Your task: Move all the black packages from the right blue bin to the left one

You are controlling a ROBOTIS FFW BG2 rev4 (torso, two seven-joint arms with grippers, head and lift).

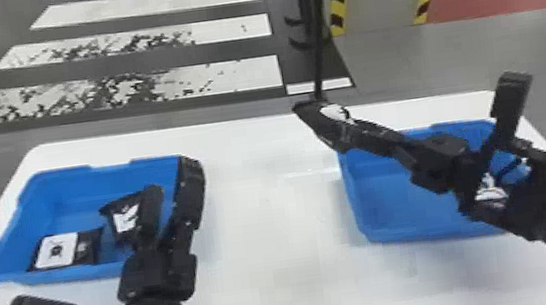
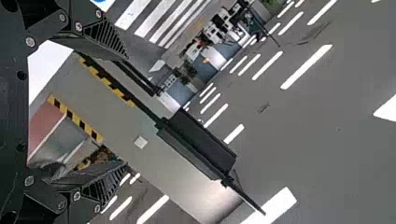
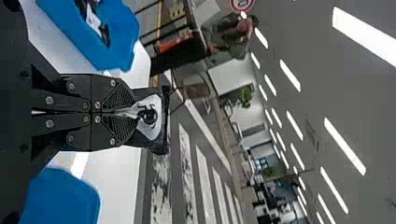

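Left blue bin [image 1: 9, 260]: placed on the white table [image 1: 279, 285]; two black packages are contained.
White-labelled package [image 1: 88, 245]: laid flat near the bin's front wall.
Second package [image 1: 116, 209]: set beside it, tilted, partly hidden by the left gripper.
Left gripper [image 1: 171, 174]: held over the right part of the left bin; its fingers are spread apart, with nothing gripped.
Held black package [image 1: 314, 118]: raised between the bins, nearer the right one; a white label is shown.
Right gripper [image 1: 360, 137]: extended across the right bin; the held package is pinched between its closed fingertips.
Right blue bin [image 1: 411, 233]: crossed by the right arm; a white-marked item [image 1: 489, 192] is partly seen inside.
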